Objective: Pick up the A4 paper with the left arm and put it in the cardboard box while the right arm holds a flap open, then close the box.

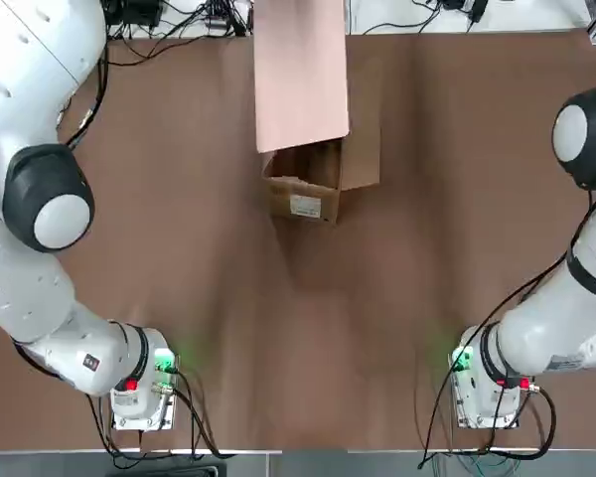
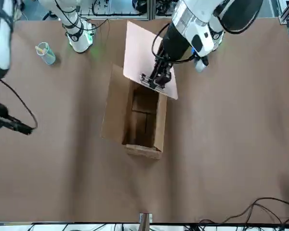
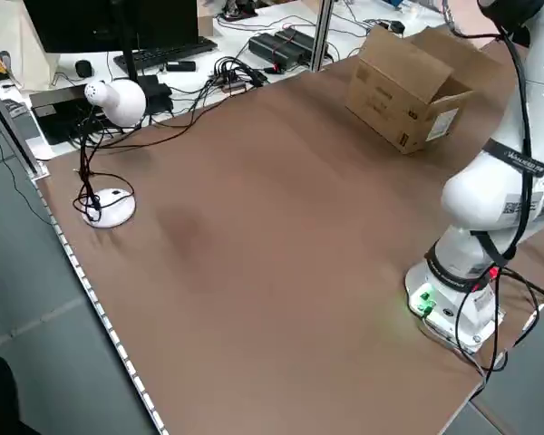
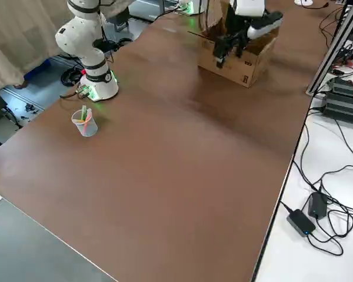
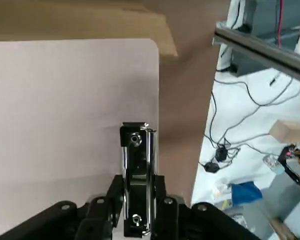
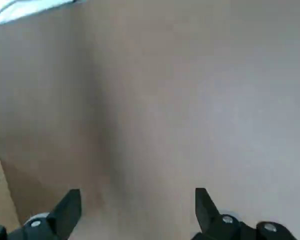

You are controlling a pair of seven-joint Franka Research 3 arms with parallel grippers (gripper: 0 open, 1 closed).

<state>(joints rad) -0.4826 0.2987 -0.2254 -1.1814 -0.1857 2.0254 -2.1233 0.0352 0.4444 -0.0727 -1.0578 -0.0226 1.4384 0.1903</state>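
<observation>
Paper (image 1: 300, 75) first: in the top view it is high at twelve o'clock on the bench (image 1: 219, 328), partly hiding the box (image 1: 303, 194). The box is open, with a flap (image 1: 361, 149) spread at its three o'clock side. The left arm (image 1: 40, 199) comes in from nine o'clock, the right arm (image 1: 576, 268) from three.

In the front view, the left claw (image 2: 154, 83) is at the paper's lower edge, above the box, towards one o'clock from its open mouth. The sheet is tilted and outside the box. The right claw (image 2: 26, 129) is well apart at nine o'clock, holding nothing and not touching a flap.

The left side view has the box at one o'clock, flaps up. The right side view also has it at one o'clock, the left claw over it.

In the left wrist view, that claw is pinching the paper's metal clip (image 5: 138, 180).

In the right wrist view, the claw is spread wide with nothing between its fingers.

So the pick-up is done. By my reading, holding a flap back, getting the paper inside, letting go and closing the box are all left.
</observation>
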